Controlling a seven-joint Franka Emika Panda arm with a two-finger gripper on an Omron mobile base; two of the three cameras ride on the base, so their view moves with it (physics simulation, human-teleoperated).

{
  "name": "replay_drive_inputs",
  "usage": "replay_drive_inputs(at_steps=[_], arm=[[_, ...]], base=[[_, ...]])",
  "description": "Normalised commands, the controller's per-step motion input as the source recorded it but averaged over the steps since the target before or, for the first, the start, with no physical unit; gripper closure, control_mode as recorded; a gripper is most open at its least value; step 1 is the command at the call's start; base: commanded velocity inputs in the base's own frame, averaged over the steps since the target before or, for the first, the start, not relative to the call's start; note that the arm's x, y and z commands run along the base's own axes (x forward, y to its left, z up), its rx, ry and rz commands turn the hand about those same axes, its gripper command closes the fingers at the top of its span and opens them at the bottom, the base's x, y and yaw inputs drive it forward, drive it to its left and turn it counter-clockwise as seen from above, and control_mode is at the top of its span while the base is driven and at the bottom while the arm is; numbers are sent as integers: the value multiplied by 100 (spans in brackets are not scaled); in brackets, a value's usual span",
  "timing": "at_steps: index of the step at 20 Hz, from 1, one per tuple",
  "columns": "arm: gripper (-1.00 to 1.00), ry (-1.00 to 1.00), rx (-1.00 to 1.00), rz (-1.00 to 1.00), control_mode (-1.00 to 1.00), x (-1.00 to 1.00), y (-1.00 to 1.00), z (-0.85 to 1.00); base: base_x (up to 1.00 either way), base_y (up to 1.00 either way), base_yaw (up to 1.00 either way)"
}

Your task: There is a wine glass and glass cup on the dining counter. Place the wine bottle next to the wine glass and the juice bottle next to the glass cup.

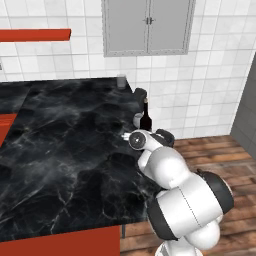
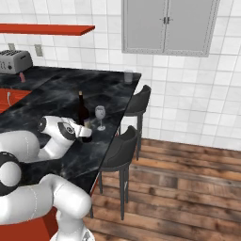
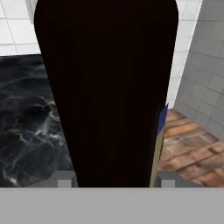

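Two-finger gripper (image 3: 113,181) clamped round the base of the tall dark glass wine bottle (image 2: 83,113), jaws on either side of it. Bottle upright on the black white-veined marble dining counter (image 1: 65,150), near its right edge, just beside the small clear stemmed wine glass (image 2: 100,116). Clear stemless glass cup (image 2: 128,76) at far corner.

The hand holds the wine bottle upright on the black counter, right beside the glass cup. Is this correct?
Not quite. The right base view shows the wine bottle beside the wine glass; the glass cup stands far off, at the counter's back edge.
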Motion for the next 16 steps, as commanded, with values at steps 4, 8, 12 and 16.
replay_drive_inputs(at_steps=[4,8,12,16], arm=[[100,-2,0,0,-100,12,0,-13],[100,-1,0,0,-100,16,0,-11],[100,0,0,0,-100,18,0,-8],[100,0,0,0,-100,14,0,-15]], base=[[0,0,0],[0,0,0],[0,0,0],[0,0,0]])
